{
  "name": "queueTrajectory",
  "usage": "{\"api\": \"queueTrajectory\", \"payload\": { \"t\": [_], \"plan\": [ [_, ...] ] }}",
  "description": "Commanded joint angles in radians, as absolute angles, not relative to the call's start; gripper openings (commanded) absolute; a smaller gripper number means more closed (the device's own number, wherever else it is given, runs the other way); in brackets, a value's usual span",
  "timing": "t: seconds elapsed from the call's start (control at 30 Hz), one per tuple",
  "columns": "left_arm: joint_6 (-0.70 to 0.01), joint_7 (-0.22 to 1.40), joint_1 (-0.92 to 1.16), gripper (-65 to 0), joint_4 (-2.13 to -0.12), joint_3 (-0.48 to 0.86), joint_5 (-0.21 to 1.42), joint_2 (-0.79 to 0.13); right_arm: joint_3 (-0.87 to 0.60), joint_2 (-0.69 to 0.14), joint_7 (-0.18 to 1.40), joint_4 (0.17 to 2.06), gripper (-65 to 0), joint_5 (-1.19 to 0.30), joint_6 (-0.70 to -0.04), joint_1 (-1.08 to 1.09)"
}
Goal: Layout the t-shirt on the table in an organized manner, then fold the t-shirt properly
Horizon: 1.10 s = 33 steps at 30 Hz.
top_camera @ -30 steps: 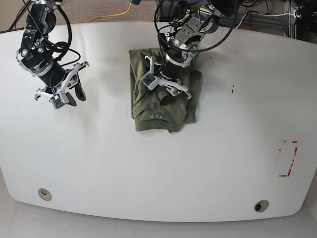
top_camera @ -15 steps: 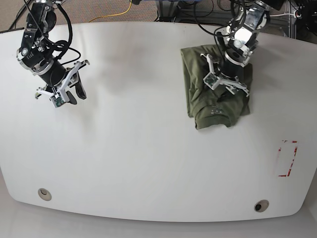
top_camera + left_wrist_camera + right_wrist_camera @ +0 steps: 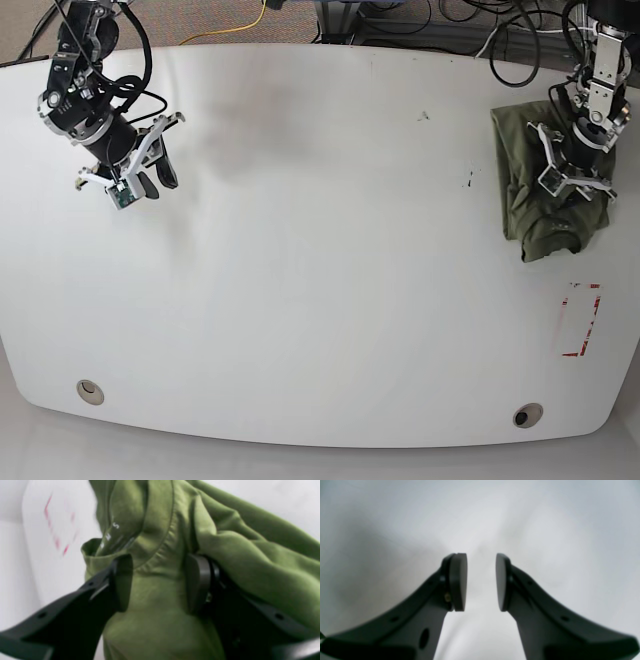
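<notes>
1. The white table (image 3: 320,300) carries a red tape rectangle (image 3: 580,320) near its right edge.
2. The folded olive t-shirt (image 3: 525,200) lies at the table's far right, above the tape.
3. The left claw (image 3: 157,582) presses onto the shirt, fingers parted, cloth bunched between them.
4. The right claw (image 3: 481,582) hovers released over bare table at far left.

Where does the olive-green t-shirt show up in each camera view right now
Base: the olive-green cotton t-shirt lies folded at the far right, under the left gripper.
Left wrist: it fills the centre and right, between the open fingers.
Right wrist: not in view.
Shared landmark: the red tape rectangle.
</notes>
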State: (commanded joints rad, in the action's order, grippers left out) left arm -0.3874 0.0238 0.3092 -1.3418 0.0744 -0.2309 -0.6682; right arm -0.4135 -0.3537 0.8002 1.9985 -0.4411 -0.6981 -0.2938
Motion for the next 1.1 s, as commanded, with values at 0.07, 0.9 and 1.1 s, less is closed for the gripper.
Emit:
{"api": "queueTrajectory", "payload": {
  "t": [0.07, 0.9, 1.1],
  "plan": [
    [-0.407, 0.016, 0.309, -33.2, -1.316, 0.110, -0.231, -0.674, -0.412, -0.352, 0.800, 2.002, -46.1, -0.440, -0.698, -0.294],
    [-0.513, 0.018, 0.131, -33.2, -1.194, 0.213, 0.021, -0.843, -0.409, -0.352, 0.802, 2.020, -46.1, -0.441, -0.698, -0.314],
    [-0.515, 0.124, 0.165, -33.2, -1.336, 0.282, 0.039, -0.834, -0.414, -0.352, 0.802, 2.020, -46.1, -0.441, -0.698, -0.320]
  ]
}}
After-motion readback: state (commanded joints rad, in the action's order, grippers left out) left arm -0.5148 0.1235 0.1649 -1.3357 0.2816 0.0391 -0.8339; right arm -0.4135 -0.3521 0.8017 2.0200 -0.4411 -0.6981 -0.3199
